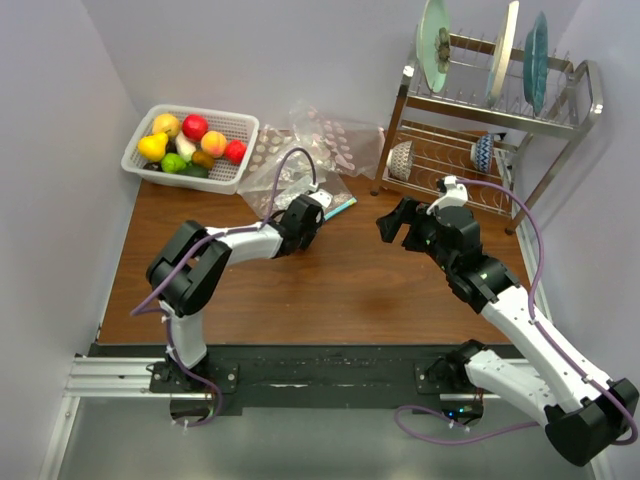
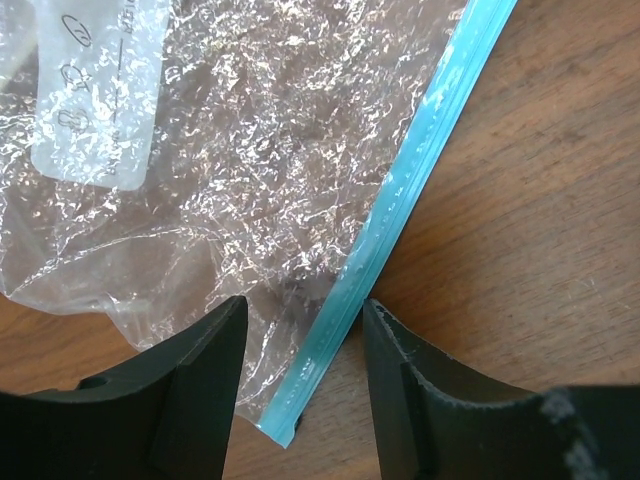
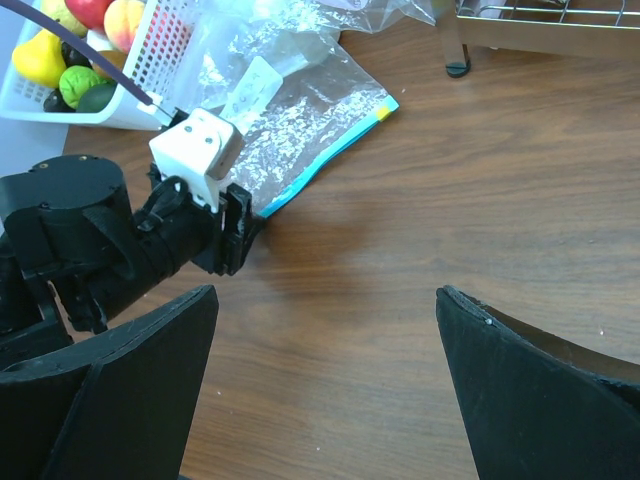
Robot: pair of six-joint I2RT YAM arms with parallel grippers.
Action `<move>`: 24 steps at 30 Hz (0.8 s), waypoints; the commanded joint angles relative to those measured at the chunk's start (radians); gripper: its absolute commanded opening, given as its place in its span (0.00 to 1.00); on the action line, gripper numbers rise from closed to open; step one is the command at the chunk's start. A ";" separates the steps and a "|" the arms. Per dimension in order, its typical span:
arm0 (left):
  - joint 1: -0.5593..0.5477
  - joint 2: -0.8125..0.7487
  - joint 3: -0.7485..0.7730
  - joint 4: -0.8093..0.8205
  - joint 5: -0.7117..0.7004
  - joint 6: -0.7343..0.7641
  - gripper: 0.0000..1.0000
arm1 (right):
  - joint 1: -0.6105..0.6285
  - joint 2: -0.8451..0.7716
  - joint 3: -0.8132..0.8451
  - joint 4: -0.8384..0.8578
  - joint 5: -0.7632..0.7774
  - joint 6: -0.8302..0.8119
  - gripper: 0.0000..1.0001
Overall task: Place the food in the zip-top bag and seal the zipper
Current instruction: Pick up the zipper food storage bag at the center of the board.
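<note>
The left pincer (image 2: 303,325) is standing open, its two dark fingers (image 2: 190,380) straddling the near end of the zipper (image 2: 420,170) without pinching it. The blue strip's corner is lying right in the gap. From there the zipper is running away from the pincer, up and to the right in the left wrist view, so its long axis is lying roughly along the pincer's reach rather than across the gap. The clear film of the zip-top bag (image 2: 250,150) is spreading out to the left of the strip, flat and crumpled on the bench (image 2: 540,250), and it is looking empty.

The right pincer (image 3: 320,330) is also gaping wide, holding nothing. It is hovering over the wood well apart from the bag, facing toward the strip. The left arm is clearly the nearer one, so I am judging that closing on the strip's end is the move in hand.

The food (image 1: 190,145) is sitting piled in the white basket (image 1: 228,180) at the far left corner, beyond the bag, none of it bagged yet.
</note>
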 commanded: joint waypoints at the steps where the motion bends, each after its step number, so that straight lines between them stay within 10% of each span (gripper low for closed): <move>1: -0.005 0.001 0.040 -0.003 -0.003 0.007 0.55 | -0.007 -0.012 -0.006 0.003 0.003 -0.007 0.95; 24: -0.004 -0.011 0.063 -0.023 -0.041 0.003 0.20 | -0.007 -0.002 -0.022 0.020 -0.025 0.007 0.95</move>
